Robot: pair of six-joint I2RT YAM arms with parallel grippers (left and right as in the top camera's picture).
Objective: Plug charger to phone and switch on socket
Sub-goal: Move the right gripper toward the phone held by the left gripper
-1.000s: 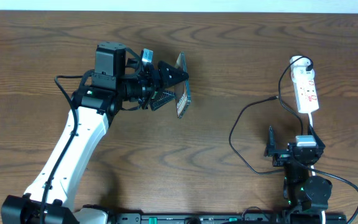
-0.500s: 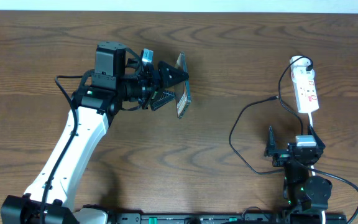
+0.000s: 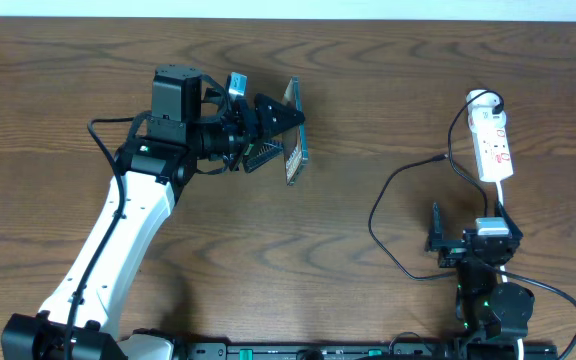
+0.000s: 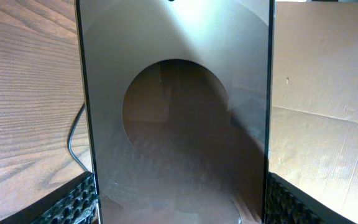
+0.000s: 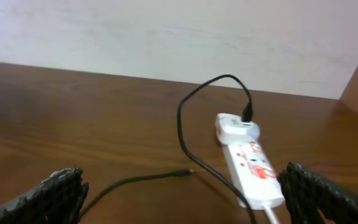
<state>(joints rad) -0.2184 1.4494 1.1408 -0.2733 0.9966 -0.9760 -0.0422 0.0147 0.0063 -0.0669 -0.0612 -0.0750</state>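
The step in hand looks like presenting the slim bronze-grey phone (image 3: 294, 150): the left gripper (image 3: 276, 135) is clenched on it, holding it on edge at upper centre of the overhead view. Next, the right gripper (image 5: 185, 193), its 2 fingers spread and empty at lower right, must seize the thin black charger cable (image 3: 373, 215) by its connector tip (image 5: 189, 172), which lies loose just ahead of the gripper, left of the narrow white power strip (image 3: 493, 145).

Left fingers (image 4: 76, 200) clamped, right fingers (image 5: 58, 193) spread, left arm (image 3: 118, 230) outstretched
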